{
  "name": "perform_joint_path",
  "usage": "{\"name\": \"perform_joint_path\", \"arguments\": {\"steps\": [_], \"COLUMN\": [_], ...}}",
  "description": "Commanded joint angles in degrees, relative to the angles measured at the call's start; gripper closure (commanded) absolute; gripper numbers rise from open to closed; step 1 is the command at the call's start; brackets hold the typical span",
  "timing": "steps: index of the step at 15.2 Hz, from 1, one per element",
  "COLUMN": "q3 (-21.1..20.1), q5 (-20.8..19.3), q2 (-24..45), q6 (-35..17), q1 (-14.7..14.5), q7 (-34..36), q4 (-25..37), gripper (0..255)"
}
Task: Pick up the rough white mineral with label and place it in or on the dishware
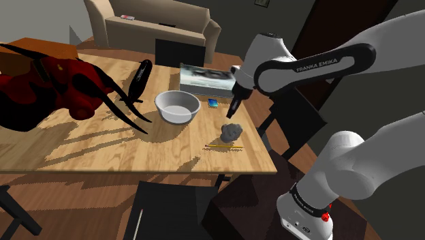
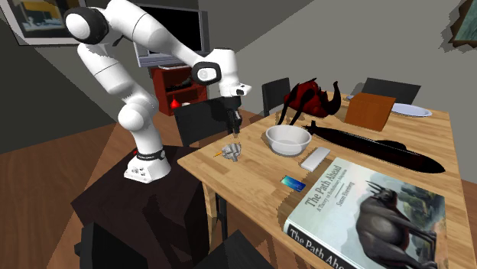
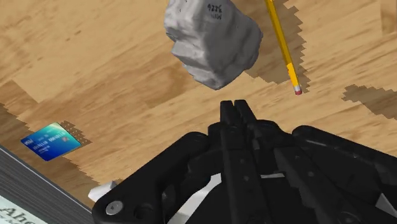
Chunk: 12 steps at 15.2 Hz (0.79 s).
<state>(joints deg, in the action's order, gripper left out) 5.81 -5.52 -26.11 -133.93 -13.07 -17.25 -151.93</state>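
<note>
The pincer [image 3: 234, 109] is seen closed, its two fingers pressed together with nothing between them, and it is held just above the grey-white mineral [image 3: 213, 41]. The mineral, marked with dark digits, is seen lying on the worktop [image 1: 102, 146] near the edge by the stand, with a yellow pencil [image 3: 283, 48] just beside it. The white bowl [image 1: 178, 116] is found empty nearer the worktop's middle. Nothing is judged done yet: opening, grasp, lift, carry and release are all left.

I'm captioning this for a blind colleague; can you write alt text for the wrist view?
The black tool, fingers shut on nothing, points at a rough pale grey rock with dark printed digits on a wooden table. A yellow pencil lies beside the rock, a blue card farther off.
</note>
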Motion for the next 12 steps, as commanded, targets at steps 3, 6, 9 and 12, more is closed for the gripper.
{"name": "perform_joint_path", "arguments": {"steps": [3,6,9,12], "q3": [-0.09,-5.67,-8.96,-8.67], "q5": [0.05,-12.93,-22.62,-24.37], "q2": [-0.43,0.01,0.49,2.58], "q6": [0.82,1.88,1.03,-1.83], "q1": [-0.04,1.11,2.6,3.7], "q7": [0.06,-3.42,-5.37,-4.41], "q4": [0.37,-3.27,-6.75,-7.47], "gripper": [0,0,0,0]}}
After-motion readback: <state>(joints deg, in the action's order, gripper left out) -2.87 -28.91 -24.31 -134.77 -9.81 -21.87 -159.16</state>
